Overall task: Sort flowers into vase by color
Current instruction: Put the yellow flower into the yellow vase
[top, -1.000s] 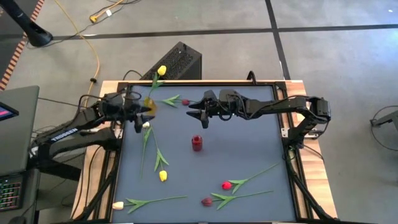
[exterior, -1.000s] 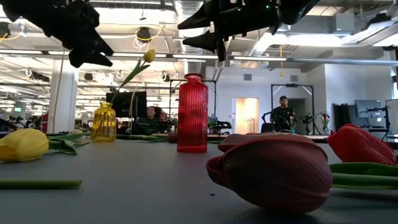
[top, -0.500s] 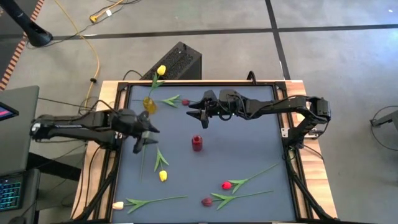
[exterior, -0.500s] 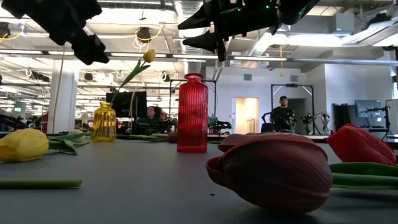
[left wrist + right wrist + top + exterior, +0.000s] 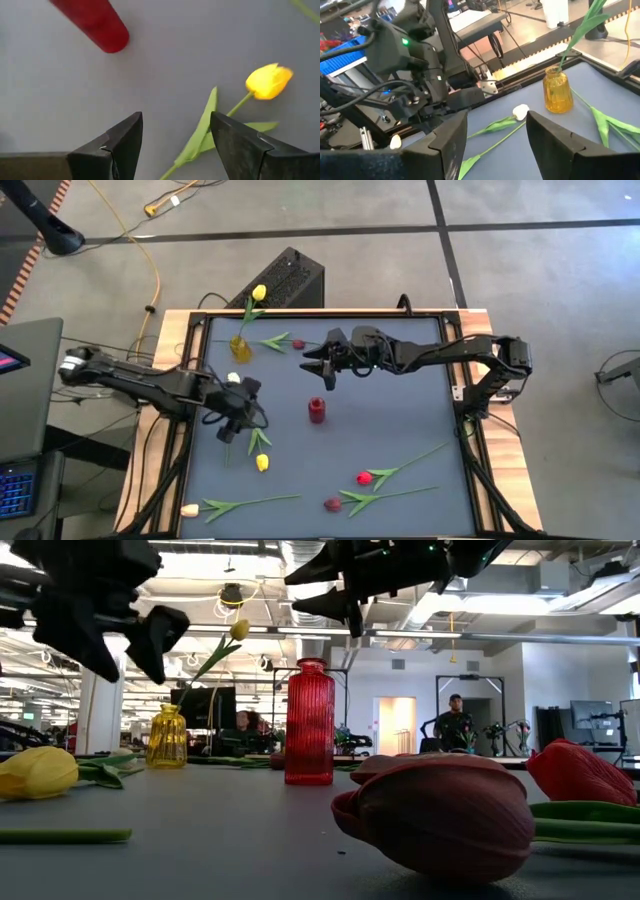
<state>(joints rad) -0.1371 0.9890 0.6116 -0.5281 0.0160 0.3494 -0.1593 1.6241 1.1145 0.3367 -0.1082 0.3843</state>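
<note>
My left gripper is open and empty. It hovers over the green stem and leaf of a yellow tulip that lies flat on the grey mat, head toward the near edge. A white tulip lies just beyond it. My right gripper is open and empty, high above the mat beyond the upright red vase. A yellow vase at the far left holds one yellow tulip by its stem. A maroon tulip lies beside it.
A red tulip and a maroon tulip lie near the front edge, right of centre, and a cream tulip lies at the front left corner. A black box stands behind the table. People show in the room beyond.
My left gripper has moved from beside the yellow vase toward the table's near edge and a little right, coming lower and turning, until it is over the lying yellow tulip's stem. It stays open. No flower has moved.
</note>
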